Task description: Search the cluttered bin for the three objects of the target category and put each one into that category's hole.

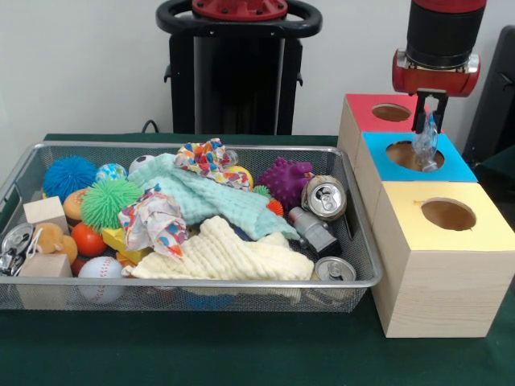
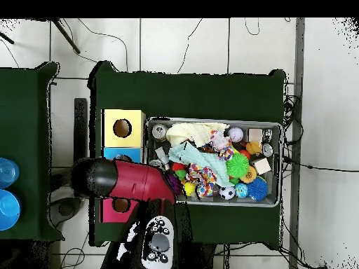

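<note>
The claw (image 1: 428,108) pinched a clear plastic bottle (image 1: 425,145) by its top end, hanging it directly below, partly inside the round hole (image 1: 412,155) of the blue-topped box (image 1: 459,166). The bottle looked light, thin-walled and crushable, probably slippery, so a gentle hold near its stiffer neck seemed safest.
</note>
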You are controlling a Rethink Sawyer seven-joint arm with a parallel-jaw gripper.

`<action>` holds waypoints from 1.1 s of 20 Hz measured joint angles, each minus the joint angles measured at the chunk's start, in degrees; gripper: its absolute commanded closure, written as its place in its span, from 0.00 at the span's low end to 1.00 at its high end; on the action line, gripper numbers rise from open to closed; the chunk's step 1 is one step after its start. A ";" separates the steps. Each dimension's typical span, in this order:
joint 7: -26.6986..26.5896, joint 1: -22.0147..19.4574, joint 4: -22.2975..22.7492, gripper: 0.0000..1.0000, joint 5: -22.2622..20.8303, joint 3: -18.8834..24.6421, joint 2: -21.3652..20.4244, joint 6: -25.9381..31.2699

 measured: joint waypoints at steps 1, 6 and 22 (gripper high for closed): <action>0.00 0.00 0.02 1.00 0.00 0.01 -0.01 -0.01; 0.00 -0.16 0.10 1.00 0.00 0.10 -0.03 -0.02; 0.00 -1.23 0.71 1.00 0.01 0.90 -0.22 -0.15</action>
